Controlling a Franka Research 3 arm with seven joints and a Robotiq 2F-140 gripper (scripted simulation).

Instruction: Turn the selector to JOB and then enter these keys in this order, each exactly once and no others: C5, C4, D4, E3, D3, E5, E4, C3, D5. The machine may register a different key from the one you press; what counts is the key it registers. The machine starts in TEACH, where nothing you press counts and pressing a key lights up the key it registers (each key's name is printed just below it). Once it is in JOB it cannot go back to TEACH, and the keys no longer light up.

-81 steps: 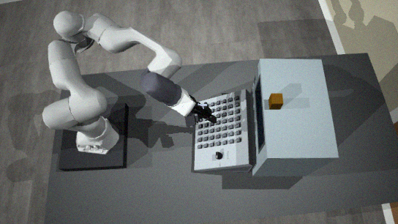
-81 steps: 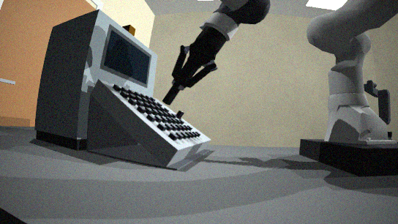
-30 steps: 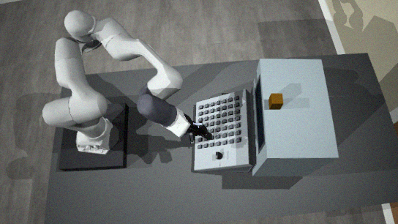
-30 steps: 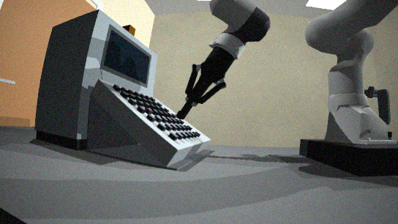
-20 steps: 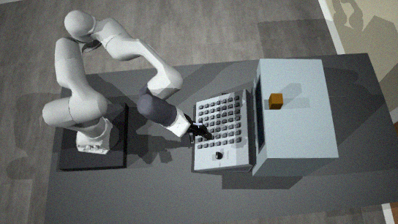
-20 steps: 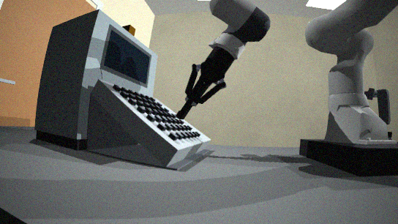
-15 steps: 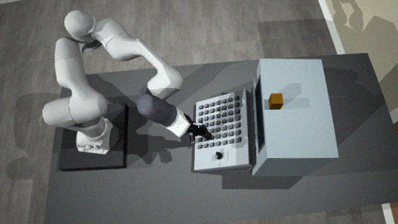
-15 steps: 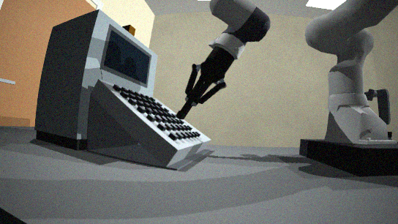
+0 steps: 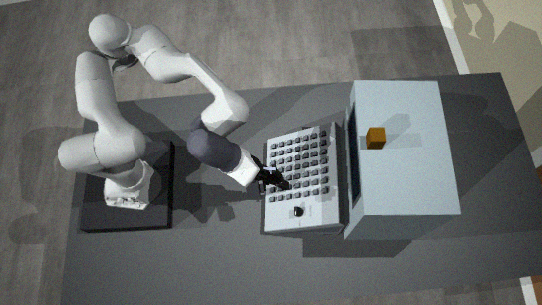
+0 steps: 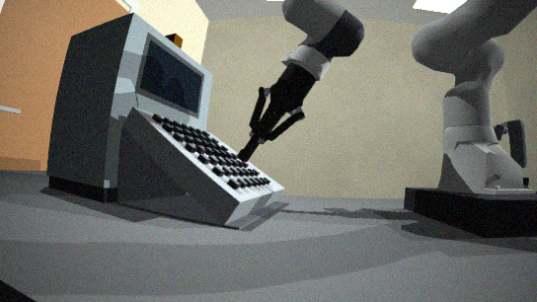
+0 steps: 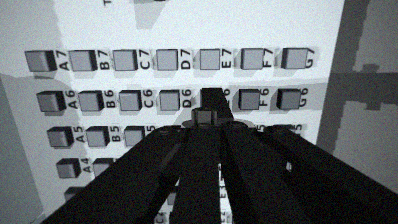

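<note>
The machine's sloped key panel (image 9: 319, 226) (image 10: 173, 163) (image 11: 200, 25) holds rows of grey keys with names printed beside them. In the wrist view row 7 and most of row 6 show, among them key C7 (image 11: 125, 60) and key D6 (image 11: 169, 100). No key is lit. The black selector knob (image 9: 298, 211) sits on the panel's near strip, below the keys. My gripper (image 9: 285, 186) (image 10: 243, 155) (image 11: 211, 103) is shut and empty. Its tip points down at column E, at the edge between rows 6 and 5, close to or touching the panel. My fingers hide keys E6 and E5 and most of rows 5 and below.
The machine's grey box (image 9: 408, 199) (image 10: 89, 123) with a dark screen (image 10: 170, 79) rises behind the panel. A small orange cube (image 9: 376, 138) sits on top of it. The arm's base (image 9: 125, 199) (image 10: 474, 197) stands on a dark plate to the left of the panel.
</note>
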